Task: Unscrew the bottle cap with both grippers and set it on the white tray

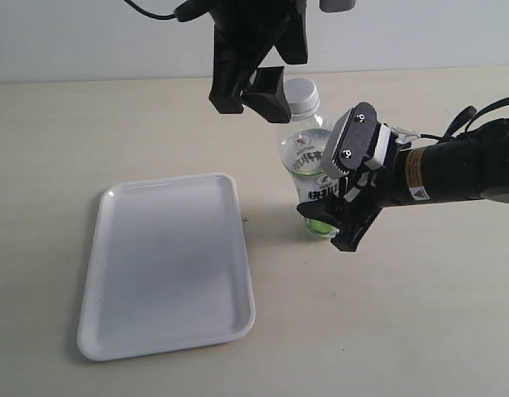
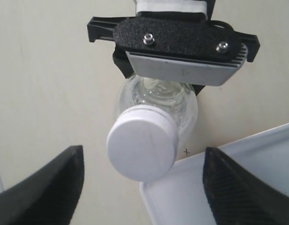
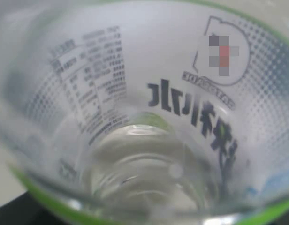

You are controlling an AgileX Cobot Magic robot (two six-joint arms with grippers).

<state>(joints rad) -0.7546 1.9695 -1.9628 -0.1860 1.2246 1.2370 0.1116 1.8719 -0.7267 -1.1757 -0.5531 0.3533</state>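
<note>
- Exterior view: bright, even, diffuse light from above; faint, soft-edged shadows hug the white tray [image 1: 168, 273] and the foot of the bottle [image 1: 308, 157].
- The tray's glossy floor carries a dull grey sheen (more haze than sparkle).
- Left wrist view: the bottle cap [image 2: 142, 143] is fairly sharp and almost bleached; the left gripper [image 2: 143, 187] shows its fingers [image 2: 46, 190] dark and soft, nearest the lens.
- Right wrist view: the bottle sits too close, its lettering blurred, worst toward the edges; one logo patch is pixelated.
</note>
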